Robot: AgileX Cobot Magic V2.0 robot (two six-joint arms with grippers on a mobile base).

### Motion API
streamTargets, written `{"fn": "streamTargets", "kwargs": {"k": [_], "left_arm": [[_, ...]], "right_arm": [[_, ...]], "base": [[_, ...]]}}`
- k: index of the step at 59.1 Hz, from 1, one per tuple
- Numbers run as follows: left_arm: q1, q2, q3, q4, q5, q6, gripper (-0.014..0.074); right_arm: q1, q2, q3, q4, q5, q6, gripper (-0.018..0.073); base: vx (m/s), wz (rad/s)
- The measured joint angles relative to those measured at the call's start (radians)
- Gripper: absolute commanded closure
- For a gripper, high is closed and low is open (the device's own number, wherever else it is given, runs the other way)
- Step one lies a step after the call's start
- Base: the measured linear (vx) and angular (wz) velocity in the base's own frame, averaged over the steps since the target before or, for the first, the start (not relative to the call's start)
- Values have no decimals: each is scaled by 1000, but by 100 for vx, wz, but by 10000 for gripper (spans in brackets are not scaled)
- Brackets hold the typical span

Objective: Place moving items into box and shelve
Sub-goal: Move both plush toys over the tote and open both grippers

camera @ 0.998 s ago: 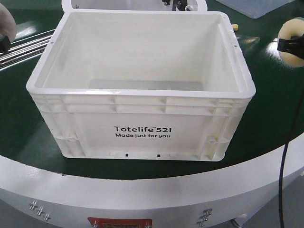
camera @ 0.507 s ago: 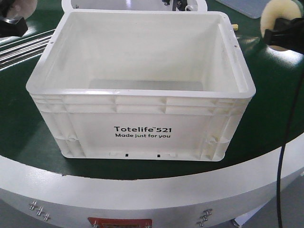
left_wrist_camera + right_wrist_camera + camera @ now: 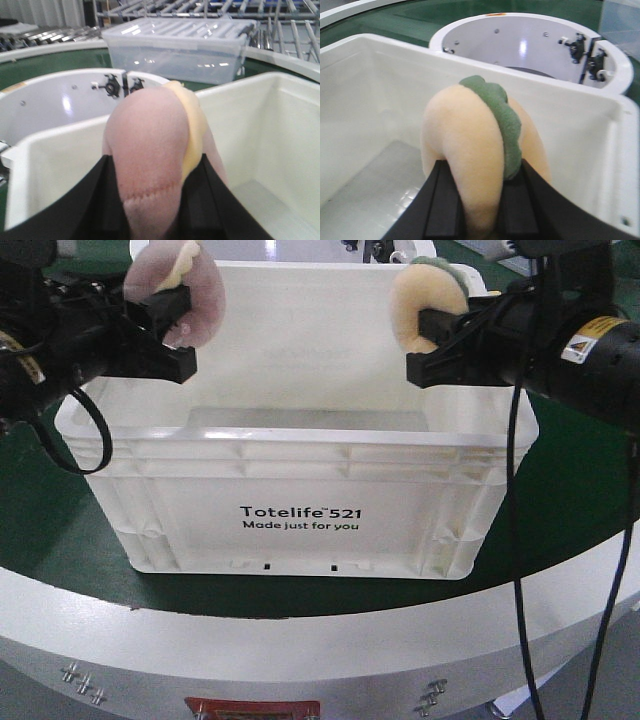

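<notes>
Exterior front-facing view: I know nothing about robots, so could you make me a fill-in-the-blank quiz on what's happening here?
The left end effector holds the pink plush above the ____ box.
The right end effector holds the yellow plush, which has a ____ leaf.
The box is printed "Totelife ____".
Inside, the box is ____.
Missing words: white, green, 521, empty.

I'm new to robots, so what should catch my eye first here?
A big white box printed Totelife 521 fills the middle. Above its left side the left gripper pinches a pink plush toy; above its right side the right gripper pinches a yellow plush toy with a green leaf.
</notes>
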Motion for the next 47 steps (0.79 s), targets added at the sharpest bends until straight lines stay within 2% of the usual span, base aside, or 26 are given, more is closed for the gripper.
{"fn": "streamTargets", "kwargs": {"k": [5, 12, 25, 30, 36, 47], "left_arm": [[-10, 23, 0, 0, 0, 0, 579], [-13, 42, 0, 0, -5, 0, 470], [-16, 53, 0, 22, -16, 44, 132], [-16, 53, 0, 23, -17, 48, 43], [-16, 53, 0, 23, -17, 49, -1], [-15, 53, 0, -19, -18, 29, 6]], "right_arm": [[22, 17, 0, 0, -20, 0, 543], [33, 24, 0, 0, -38, -1, 435], [33, 24, 0, 0, -52, -1, 71], [33, 24, 0, 0, -59, -1, -39], [33, 24, 0, 0, -67, -1, -100], [33, 24, 0, 1, -73, -1, -76]], "base": [[0, 0], [0, 0], [0, 0], [0, 0], [0, 0], [0, 0]]}}
